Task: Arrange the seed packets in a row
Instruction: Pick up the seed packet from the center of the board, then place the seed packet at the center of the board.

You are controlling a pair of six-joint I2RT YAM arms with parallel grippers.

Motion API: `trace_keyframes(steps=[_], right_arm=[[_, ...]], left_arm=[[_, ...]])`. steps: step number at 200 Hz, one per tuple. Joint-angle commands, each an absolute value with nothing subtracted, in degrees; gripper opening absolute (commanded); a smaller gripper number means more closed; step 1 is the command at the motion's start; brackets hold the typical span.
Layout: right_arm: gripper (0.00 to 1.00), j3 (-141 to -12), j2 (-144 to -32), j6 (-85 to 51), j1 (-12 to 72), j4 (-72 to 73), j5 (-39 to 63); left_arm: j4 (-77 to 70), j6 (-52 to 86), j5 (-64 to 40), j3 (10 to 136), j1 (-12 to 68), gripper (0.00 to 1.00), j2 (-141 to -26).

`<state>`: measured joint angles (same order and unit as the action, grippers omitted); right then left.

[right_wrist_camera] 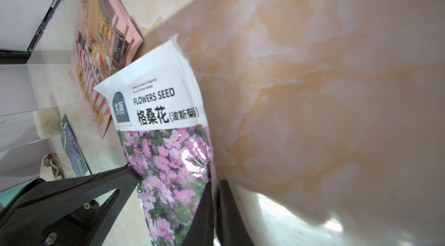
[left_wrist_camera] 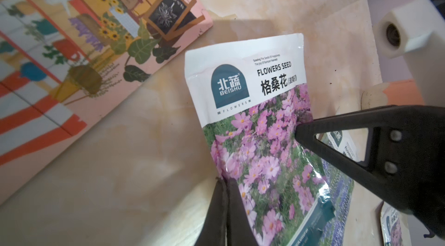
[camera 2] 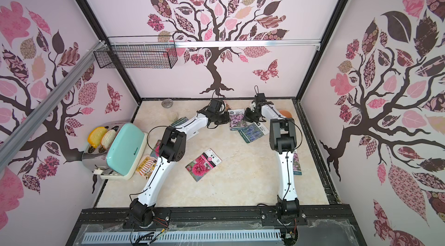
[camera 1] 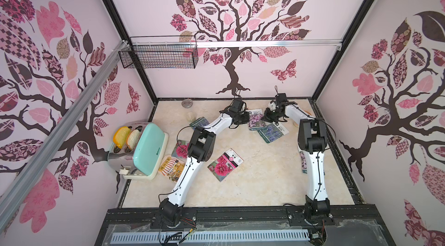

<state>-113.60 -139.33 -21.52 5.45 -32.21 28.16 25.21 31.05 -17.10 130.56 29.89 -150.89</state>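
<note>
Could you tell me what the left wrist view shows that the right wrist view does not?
Only the left wrist view shows an orange disc and a lavender packet partly hidden by the held one. Only the right wrist view shows a second lavender packet. Both show the pink-purple flower packet pinched at opposite edges by the left tool and right tool, plus the orange shop packet.

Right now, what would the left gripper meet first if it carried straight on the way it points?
Probably the marble tabletop: the left gripper, shut on the pink cosmos seed packet, points along it toward bare surface. The orange shop packet lies off-line; depth is unclear.
</note>
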Motion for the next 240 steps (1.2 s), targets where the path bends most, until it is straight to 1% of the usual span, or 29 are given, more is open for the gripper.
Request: trace_keyframes(steps=[1,35,73,101,112,126,138,176,194,221,240], right_arm=[[0.10,-113.54,-135.98,-20.75,5.98,-32.70,28.04],[0.09,-108.74,-129.62,-21.00,5.98,-34.34,26.83],[0.08,-92.50,-116.28,-22.04,5.98,-33.04,23.08],[0.08,-80.89,-106.81,-21.10,5.17,-35.15,18.96],[0.08,-76.15,-103.49,-21.31,4.22,-35.36,18.39],[0.08,-70.41,-99.58,-22.19,2.69,-34.84,18.15],[0.08,-66.46,-96.99,-22.50,1.83,-34.77,17.51],[0.08,-57.60,-89.40,-22.59,1.19,-35.67,15.47],[0.09,-55.69,-86.68,-22.68,1.05,-36.57,14.27],[0.10,-55.20,-85.72,-22.41,0.56,-38.46,10.84],[0.10,-54.73,-86.07,-22.41,0.29,-38.07,10.72]], left_arm=[[25.61,28.10,-18.83,130.52,30.56,0.00,-146.51],[27.80,27.12,-20.13,128.36,32.04,0.00,-142.28],[32.40,25.71,-19.99,126.52,37.11,0.00,-138.22],[31.14,27.65,-17.59,119.03,42.00,0.00,-133.48],[27.75,30.28,-14.98,114.41,44.29,0.00,-131.31],[24.50,32.78,-15.10,109.58,47.42,0.00,-129.34],[24.55,32.82,-13.84,108.14,49.99,0.00,-128.64],[24.56,33.72,-12.39,105.41,55.28,0.00,-128.43],[23.89,34.59,-11.87,103.55,56.79,0.00,-128.40],[21.26,36.37,-10.66,100.54,58.37,0.00,-128.27],[22.10,36.11,-10.60,102.20,58.80,0.00,-130.20]])
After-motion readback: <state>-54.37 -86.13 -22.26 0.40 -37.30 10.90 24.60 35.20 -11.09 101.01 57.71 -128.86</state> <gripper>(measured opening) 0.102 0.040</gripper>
